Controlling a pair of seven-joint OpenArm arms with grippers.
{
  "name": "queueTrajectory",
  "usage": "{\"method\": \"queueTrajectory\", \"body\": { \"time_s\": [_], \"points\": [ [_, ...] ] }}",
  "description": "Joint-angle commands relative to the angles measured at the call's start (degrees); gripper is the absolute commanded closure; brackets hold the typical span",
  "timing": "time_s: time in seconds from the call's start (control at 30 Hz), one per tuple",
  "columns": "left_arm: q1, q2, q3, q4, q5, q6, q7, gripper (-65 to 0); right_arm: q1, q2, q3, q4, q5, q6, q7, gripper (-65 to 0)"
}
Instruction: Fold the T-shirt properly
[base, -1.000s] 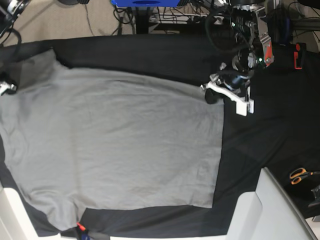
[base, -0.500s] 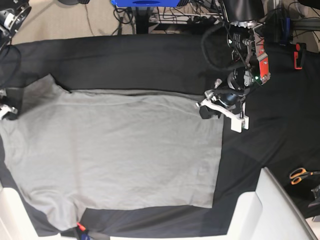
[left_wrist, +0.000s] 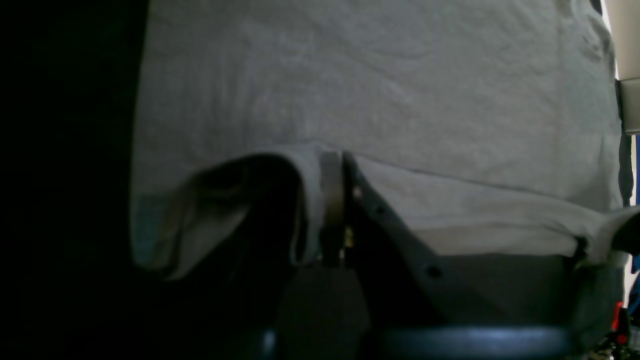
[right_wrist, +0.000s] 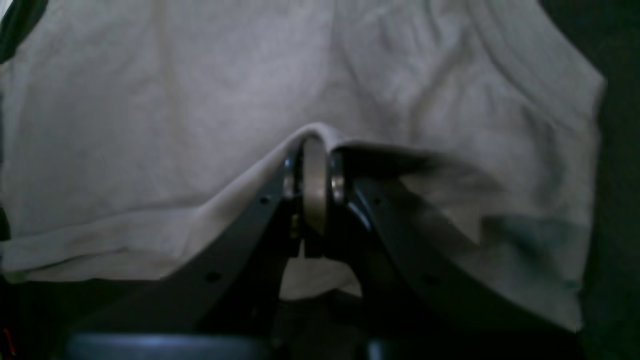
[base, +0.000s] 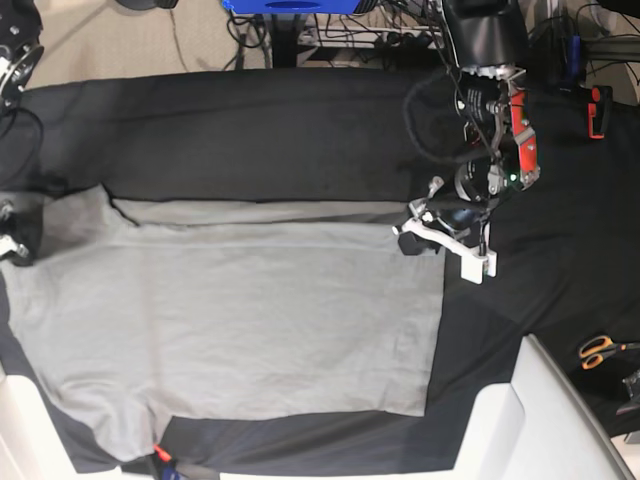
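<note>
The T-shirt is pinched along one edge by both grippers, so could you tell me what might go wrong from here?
1. The left gripper and right gripper each hold only a thin pinch of the T-shirt; the cloth could slip out.
2. The fold line between them looks uneven in the base view, so the folded edge may land crooked.
3. A loose flap sags beside the left gripper and could bunch under the fold.

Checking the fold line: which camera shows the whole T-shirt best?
The base view: the T-shirt lies almost entirely in frame, its far edge being pulled over. Each wrist view shows only a pinched edge and nearby cloth.
</note>
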Motion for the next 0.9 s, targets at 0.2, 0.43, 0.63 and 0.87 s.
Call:
{"method": "queueTrajectory", "body": {
  "time_s": [0.2,0.43,0.63,0.87],
  "points": [
    [-3.2,-0.6,0.0,0.4,0.0,-0.5,-1.1,0.0,4.1,2.4,-3.7,-0.6,1.0,0.3,4.4,-0.6],
    [-5.2,-0.5,-0.2,0.3,5.5,-0.5,-1.1,0.0,7.2,2.4,-8.9,-5.7,1.0,0.3,9.6,-0.6],
    [-7.2,-0.6,0.1,-1.9,5.9,-0.5,-1.1,0.0,9.6,2.4,-9.2,-8.9,1.0,0.3,12.0,-0.6],
    [-8.5,-0.7,0.0,-3.4,5.9,-0.5,-1.1,0.0,9.7,2.4,-12.5,-8.9,1.0,0.3,15.1,-0.6]
  ]
}}
